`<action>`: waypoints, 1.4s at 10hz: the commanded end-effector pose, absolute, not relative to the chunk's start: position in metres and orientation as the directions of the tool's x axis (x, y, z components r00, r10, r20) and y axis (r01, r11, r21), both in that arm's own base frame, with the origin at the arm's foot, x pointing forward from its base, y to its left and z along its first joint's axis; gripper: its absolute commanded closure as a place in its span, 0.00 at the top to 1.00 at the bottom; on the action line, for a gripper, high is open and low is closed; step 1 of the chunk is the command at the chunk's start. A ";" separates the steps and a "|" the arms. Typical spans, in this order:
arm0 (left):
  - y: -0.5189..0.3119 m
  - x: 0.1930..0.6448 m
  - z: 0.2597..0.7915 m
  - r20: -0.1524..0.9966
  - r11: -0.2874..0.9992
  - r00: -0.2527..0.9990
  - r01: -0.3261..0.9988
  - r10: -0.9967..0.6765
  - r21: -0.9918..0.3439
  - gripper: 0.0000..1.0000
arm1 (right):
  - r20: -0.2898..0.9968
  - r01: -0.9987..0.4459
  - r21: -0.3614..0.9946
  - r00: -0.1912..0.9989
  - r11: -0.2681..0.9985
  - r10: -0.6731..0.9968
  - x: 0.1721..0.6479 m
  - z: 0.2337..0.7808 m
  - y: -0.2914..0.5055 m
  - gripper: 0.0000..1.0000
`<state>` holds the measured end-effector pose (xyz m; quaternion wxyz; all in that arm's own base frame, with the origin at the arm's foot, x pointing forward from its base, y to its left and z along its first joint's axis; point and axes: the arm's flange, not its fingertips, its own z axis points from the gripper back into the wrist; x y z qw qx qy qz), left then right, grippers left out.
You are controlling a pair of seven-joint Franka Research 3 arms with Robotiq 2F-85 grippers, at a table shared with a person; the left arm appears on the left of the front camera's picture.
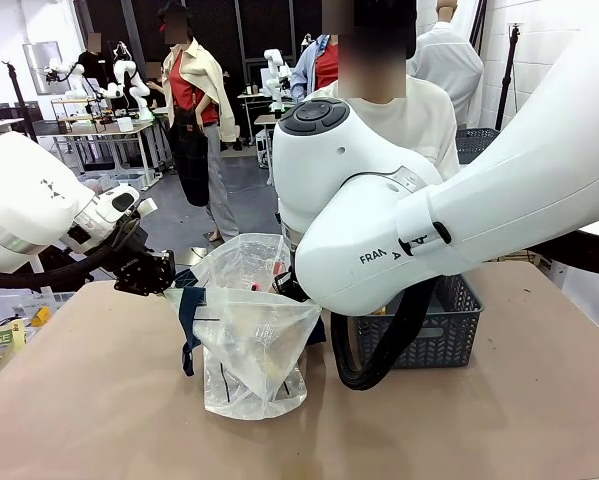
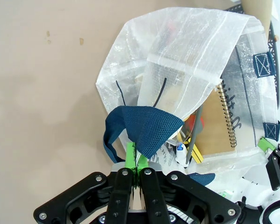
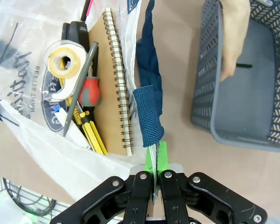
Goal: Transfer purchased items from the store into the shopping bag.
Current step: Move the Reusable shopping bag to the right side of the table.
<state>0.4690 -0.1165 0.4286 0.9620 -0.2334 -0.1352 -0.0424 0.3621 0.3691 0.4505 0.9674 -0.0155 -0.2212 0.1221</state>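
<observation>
**Bag held open by both handles; loading appears nearly complete.**
My left pincer [image 2: 136, 159] is clamped on one navy handle [image 2: 144, 128] of the shopping bag [image 2: 186, 70], and my right pincer [image 3: 157, 155] on the opposite handle [image 3: 148, 112]. The bag stands on the worktop [image 1: 99, 400] between them, with the purchased items [image 3: 83, 84] inside, just beyond my right fingertips. The basket [image 3: 242, 88] alongside shows a small dark item still on its floor. Next move, as I judge it: hold both grips level so the mouth stays open.

Open shopping bag [image 1: 244, 345] mouth, basket [image 1: 459, 320] beside
</observation>
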 end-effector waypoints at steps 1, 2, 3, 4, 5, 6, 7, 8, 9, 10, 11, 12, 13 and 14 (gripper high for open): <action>-0.113 0.469 0.430 0.280 0.890 0.960 0.138 -0.012 -0.434 0.00 | 0.424 -0.225 -0.086 0.873 0.970 0.240 0.362 0.451 0.368 0.00; -0.113 0.469 0.430 0.280 0.890 0.960 0.138 -0.012 -0.434 0.00 | 0.424 -0.225 -0.086 0.873 0.970 0.240 0.362 0.451 0.368 0.00; -0.113 0.469 0.430 0.280 0.890 0.960 0.138 -0.012 -0.434 0.00 | 0.424 -0.225 -0.086 0.873 0.970 0.240 0.362 0.451 0.368 0.00; -0.113 0.469 0.430 0.280 0.890 0.960 0.138 -0.012 -0.434 0.00 | 0.424 -0.225 -0.086 0.873 0.970 0.240 0.362 0.451 0.368 0.00; -0.113 0.469 0.430 0.280 0.890 0.960 0.138 -0.012 -0.434 0.00 | 0.424 -0.225 -0.086 0.873 0.970 0.240 0.362 0.451 0.368 0.00; -0.113 0.469 0.430 0.280 0.890 0.960 0.138 -0.012 -0.434 0.00 | 0.424 -0.225 -0.086 0.873 0.970 0.240 0.362 0.451 0.368 0.00; -0.113 0.469 0.430 0.280 0.890 0.960 0.138 -0.012 -0.434 0.00 | 0.424 -0.225 -0.086 0.873 0.970 0.240 0.362 0.451 0.368 0.00; -0.113 0.469 0.430 0.280 0.890 0.960 0.138 -0.012 -0.434 0.00 | 0.424 -0.225 -0.086 0.873 0.970 0.240 0.362 0.451 0.368 0.00; -0.113 0.469 0.430 0.280 0.890 0.960 0.138 -0.012 -0.434 0.00 | 0.424 -0.225 -0.086 0.873 0.970 0.240 0.362 0.451 0.368 0.00; -0.113 0.469 0.430 0.280 0.890 0.960 0.138 -0.012 -0.434 0.00 | 0.424 -0.225 -0.086 0.873 0.970 0.240 0.362 0.451 0.368 0.00; -0.113 0.469 0.430 0.280 0.890 0.960 0.138 -0.012 -0.434 0.00 | 0.424 -0.225 -0.086 0.873 0.970 0.240 0.362 0.451 0.368 0.00; -0.113 0.469 0.430 0.280 0.890 0.960 0.138 -0.012 -0.434 0.00 | 0.424 -0.225 -0.086 0.873 0.970 0.240 0.362 0.451 0.368 0.00; -0.113 0.469 0.430 0.280 0.890 0.960 0.138 -0.012 -0.434 0.00 | 0.424 -0.225 -0.086 0.873 0.970 0.240 0.362 0.451 0.368 0.00; -0.113 0.469 0.430 0.280 0.890 0.960 0.138 -0.012 -0.434 0.00 | 0.424 -0.225 -0.086 0.873 0.970 0.240 0.362 0.451 0.368 0.00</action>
